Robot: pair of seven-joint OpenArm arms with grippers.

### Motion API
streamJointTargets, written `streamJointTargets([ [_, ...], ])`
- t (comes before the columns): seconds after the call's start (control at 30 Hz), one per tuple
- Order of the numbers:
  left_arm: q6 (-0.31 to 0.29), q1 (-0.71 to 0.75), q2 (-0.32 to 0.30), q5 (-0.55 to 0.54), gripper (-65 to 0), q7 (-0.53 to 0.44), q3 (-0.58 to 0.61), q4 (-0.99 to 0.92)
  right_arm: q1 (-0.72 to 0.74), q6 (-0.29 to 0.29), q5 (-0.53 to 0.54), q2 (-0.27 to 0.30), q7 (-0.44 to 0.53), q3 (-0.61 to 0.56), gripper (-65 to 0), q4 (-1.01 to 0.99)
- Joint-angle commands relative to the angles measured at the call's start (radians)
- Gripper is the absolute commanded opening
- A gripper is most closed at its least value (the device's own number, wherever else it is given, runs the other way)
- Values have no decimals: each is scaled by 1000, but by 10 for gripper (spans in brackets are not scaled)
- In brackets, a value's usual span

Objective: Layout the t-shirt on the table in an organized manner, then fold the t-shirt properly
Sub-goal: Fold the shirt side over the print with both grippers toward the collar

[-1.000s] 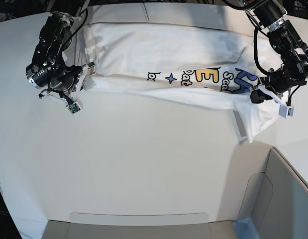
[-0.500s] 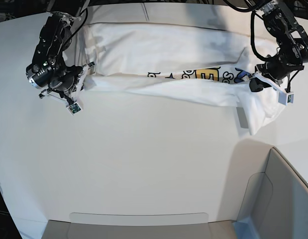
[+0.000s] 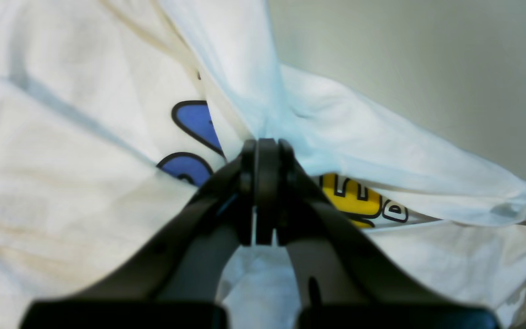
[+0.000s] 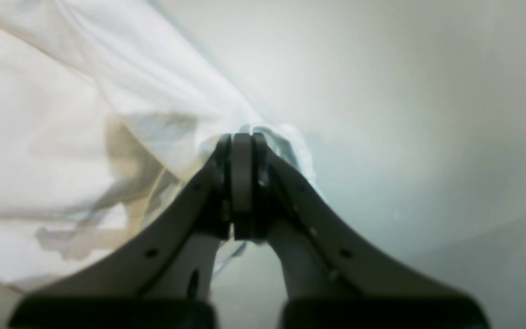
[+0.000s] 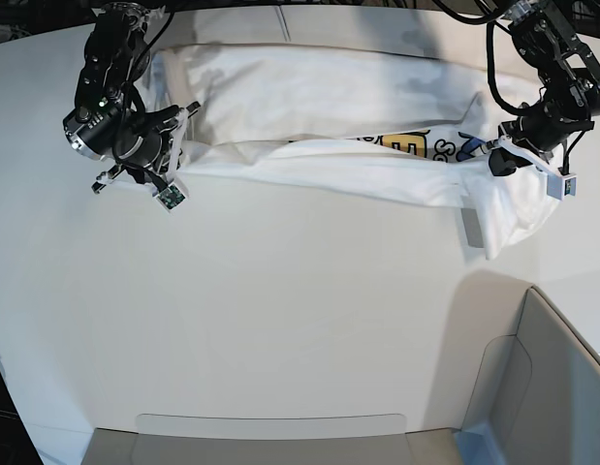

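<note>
Stretching between both tools (image 5: 178, 145) (image 5: 486, 153), apparently pinched: t-shirt (image 5: 329, 92).

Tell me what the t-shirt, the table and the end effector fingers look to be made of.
t-shirt: soft woven or knit cloth, likely cotton; it creases, drapes and bunches where pinched, and its print looks flat. table: hard, smooth white top with a satin sheen, perhaps laminate or coated board. Left end effector fingers: dark matte, probably moulded plastic, though blurred.

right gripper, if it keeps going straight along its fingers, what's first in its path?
Nothing new before the t-shirt: the right gripper is already shut on a bunched edge of it. Just past that fold the wrist view shows bare table, so probably the tabletop next; depth is unclear.
</note>
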Motion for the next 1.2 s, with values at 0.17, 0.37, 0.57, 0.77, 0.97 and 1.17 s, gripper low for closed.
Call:
streamJointTargets([
  [0.17,11,57,-12,-21,-650,-13,-3,93,-27,12,64,35,10,9,-650,35],
  [0.37,11,124,-12,-21,-650,-13,-3,131,-69,12,70,43,10,9,-650,40],
  [0.57,11,152,-6,-23,-650,-13,-26,156,-106,12,67,72,10,9,-650,40],
  [0.77,11,166,-6,-23,-650,-13,-101,157,-139,12,70,117,10,9,-650,40],
  [0.97,11,178,-4,-24,-650,-13,-117,157,-164,12,188,179,10,2,-650,39],
  [1.17,13,198,73,-18,-650,-13,-114,156,-170,12,222,206,10,0,-650,19],
])
